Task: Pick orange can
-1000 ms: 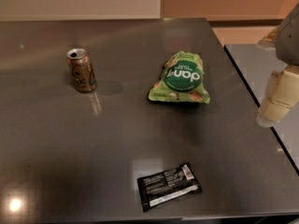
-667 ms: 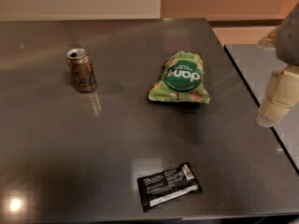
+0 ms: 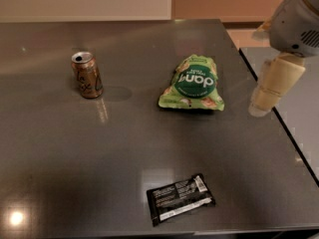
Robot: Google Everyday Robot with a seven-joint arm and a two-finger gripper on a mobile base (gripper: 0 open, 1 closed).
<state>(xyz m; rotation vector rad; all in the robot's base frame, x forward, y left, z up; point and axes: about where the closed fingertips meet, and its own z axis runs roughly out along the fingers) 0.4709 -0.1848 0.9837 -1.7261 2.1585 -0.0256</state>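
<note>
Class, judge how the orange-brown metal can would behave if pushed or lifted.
The orange-brown metal can stands upright and narrow, so a high push would probably tip it, then it might roll. Its smooth wall looks stiff, perhaps slippery. The gripper hangs at the right of the dark table, far from the can.

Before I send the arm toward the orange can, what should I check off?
1. Is the orange can upright on the table: ok.
2. Space around the can: ok, nothing touches it.
3. Is the pincer near the can: not ok, it hangs by the table's right edge, far from the can.
4. Straight path to the can: not ok, the green bag lies between them, so the arm probably has to pass above it.
5. Is the black wrapper out of the way: ok, it lies near the front edge.
</note>
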